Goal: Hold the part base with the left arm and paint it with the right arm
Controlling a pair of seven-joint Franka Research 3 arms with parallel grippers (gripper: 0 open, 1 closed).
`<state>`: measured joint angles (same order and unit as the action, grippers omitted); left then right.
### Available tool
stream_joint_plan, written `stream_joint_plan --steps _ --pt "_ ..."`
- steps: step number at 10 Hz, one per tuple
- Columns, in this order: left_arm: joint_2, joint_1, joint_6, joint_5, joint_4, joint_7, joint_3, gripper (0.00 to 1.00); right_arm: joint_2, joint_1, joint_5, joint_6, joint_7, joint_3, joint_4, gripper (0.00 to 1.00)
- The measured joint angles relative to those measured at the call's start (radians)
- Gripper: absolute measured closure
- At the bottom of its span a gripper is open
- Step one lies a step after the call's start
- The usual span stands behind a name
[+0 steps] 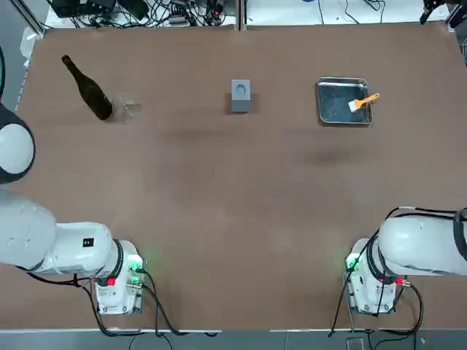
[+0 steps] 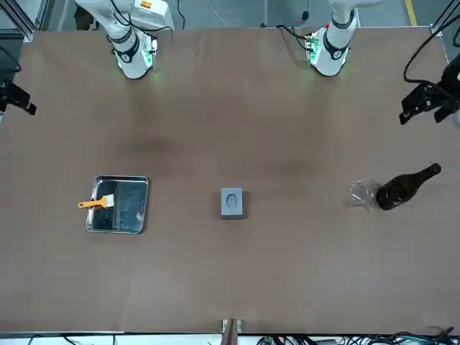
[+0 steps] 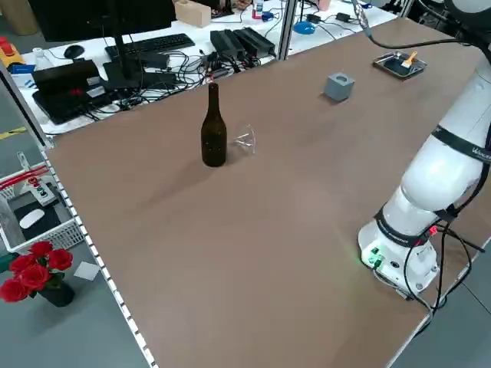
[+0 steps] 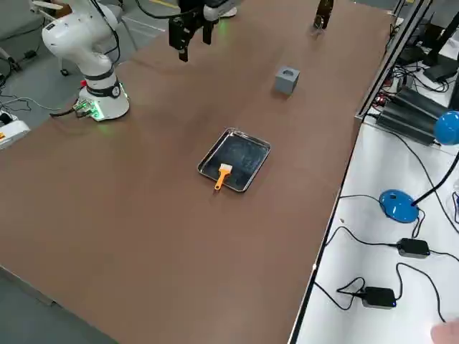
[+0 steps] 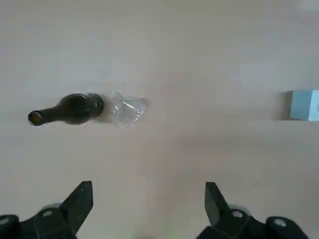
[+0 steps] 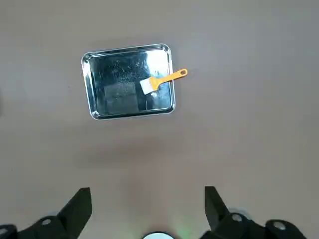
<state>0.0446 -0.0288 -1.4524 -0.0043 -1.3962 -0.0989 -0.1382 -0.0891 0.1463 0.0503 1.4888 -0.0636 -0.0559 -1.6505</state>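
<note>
The part base (image 1: 240,95) is a small matte grey block, roughly cubic, with a round recess in its top face. It stands alone on the brown table (image 1: 233,219), close to the middle of the far edge, touched by neither arm.

Toward the far right corner lies a rectangular metal tray (image 1: 327,82) with rounded corners and a shiny, mottled floor. A small brush (image 1: 363,102) with an orange plastic handle and pale bristles rests in it, the bristles on the tray floor and the handle sticking out over the rim.

Toward the far left corner a dark glass bottle (image 1: 87,90) with a long narrow neck stands upright. Just beside it a clear drinking glass (image 1: 128,109) lies on its side.

The left gripper (image 5: 148,206) hovers high above the table's left half, its two dark, wedge-tipped fingers spread wide and grasping nothing. The right gripper (image 6: 148,209) hangs likewise above the right half, fingers released and wide apart, with the tray below it. Both white arms rise from bases at the near edge.
</note>
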Motion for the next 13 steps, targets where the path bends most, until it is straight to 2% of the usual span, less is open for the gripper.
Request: stream_joint_plan --steps 2,4,6,8,10,11,13 --pt "0.03 0.011 0.0 0.0 -0.006 -0.003 -0.077 0.01 0.041 0.0 0.095 0.003 -0.017 -0.069 -0.001 0.0" --pt "0.097 0.073 -0.024 0.0 -0.009 -0.018 -0.124 0.01 0.133 0.0 0.222 0.014 -0.085 -0.16 0.016 0.0" --pt "0.157 0.159 -0.086 0.0 -0.009 -0.021 -0.13 0.01 0.269 0.003 0.337 0.009 -0.204 -0.25 0.071 0.0" --pt "0.217 0.249 -0.176 0.0 -0.011 -0.021 -0.132 0.01 0.403 0.011 0.466 -0.051 -0.267 -0.32 0.148 0.0" --pt "0.295 0.342 -0.289 0.0 -0.013 -0.03 -0.132 0.03 0.534 0.043 0.636 -0.096 -0.357 -0.388 0.187 0.0" --pt "0.335 0.38 -0.342 0.0 -0.014 -0.058 -0.132 0.04 0.608 0.062 0.698 -0.1 -0.413 -0.407 0.212 0.0" --pt "0.412 0.424 -0.442 0.0 -0.015 -0.088 -0.132 0.09 0.753 0.094 0.807 -0.1 -0.49 -0.414 0.284 0.0"
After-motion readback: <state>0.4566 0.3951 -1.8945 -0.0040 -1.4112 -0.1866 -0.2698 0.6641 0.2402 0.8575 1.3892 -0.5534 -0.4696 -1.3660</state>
